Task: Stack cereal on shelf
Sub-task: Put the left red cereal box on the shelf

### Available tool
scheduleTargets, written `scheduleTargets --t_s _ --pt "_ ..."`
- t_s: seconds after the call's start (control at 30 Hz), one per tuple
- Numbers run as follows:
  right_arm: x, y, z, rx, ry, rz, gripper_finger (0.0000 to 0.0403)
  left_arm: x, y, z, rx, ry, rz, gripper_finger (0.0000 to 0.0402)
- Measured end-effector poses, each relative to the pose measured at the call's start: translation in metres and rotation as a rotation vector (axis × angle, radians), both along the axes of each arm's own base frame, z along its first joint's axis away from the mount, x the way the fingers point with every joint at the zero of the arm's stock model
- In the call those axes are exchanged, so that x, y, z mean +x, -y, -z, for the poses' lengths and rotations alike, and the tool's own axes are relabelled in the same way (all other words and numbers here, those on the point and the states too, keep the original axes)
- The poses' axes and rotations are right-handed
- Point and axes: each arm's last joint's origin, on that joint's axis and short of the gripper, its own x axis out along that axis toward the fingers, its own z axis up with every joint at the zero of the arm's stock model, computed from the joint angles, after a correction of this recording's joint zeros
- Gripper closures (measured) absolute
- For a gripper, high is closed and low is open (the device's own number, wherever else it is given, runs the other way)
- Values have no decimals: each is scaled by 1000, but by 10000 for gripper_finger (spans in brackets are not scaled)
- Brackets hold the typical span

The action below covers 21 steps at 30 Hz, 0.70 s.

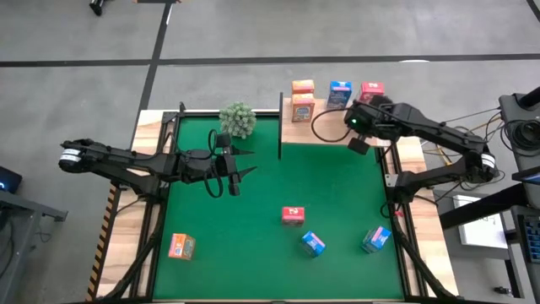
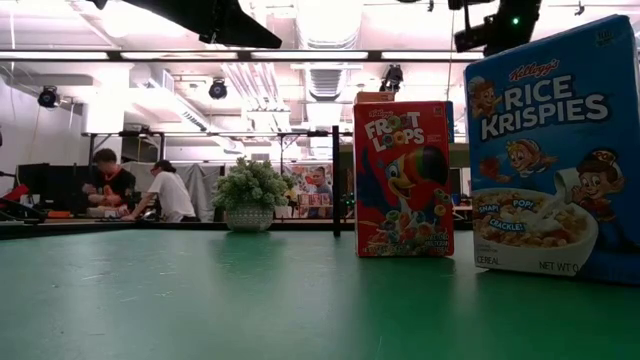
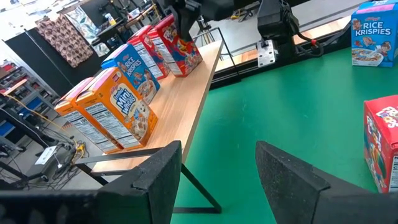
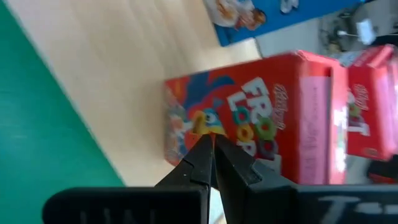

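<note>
The light wooden shelf (image 1: 329, 133) lies at the mat's far right. On it stand two orange boxes (image 1: 303, 98), a blue box (image 1: 340, 93) and two red boxes (image 3: 169, 42). My right gripper (image 4: 212, 149) is shut and empty, in front of the nearer red box (image 4: 261, 124). It also shows in the high view (image 1: 361, 120). My left gripper (image 1: 245, 165) is open and empty over the mat's far left part. It also shows in its own wrist view (image 3: 217, 168). A red box (image 1: 292, 215), two blue boxes (image 1: 313, 244) (image 1: 376, 240) and an orange box (image 1: 180, 246) stand on the mat. My right gripper's shut fingertips (image 4: 205, 152) stand right in front of the printed face (image 4: 224, 127) of the red box on the shelf. I cannot tell whether they touch it.
A round green plant (image 1: 238, 118) stands at the mat's far edge beside a thin black post (image 1: 280, 127). The green mat (image 1: 253, 253) has free room in its middle. In the low view, people (image 2: 150, 190) sit in the room far behind.
</note>
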Motion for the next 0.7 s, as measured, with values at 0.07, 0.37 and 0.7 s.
scheduleTargets --t_s 0.07,0.37,0.7 --pt "-1 1 2 -31 -29 11 394 0 0 0 0 0 0 212" --pt "-6 1 3 -70 -100 41 394 0 0 0 0 -1 0 212" --pt "-7 -6 -2 101 116 6 394 0 0 0 0 -5 0 212"
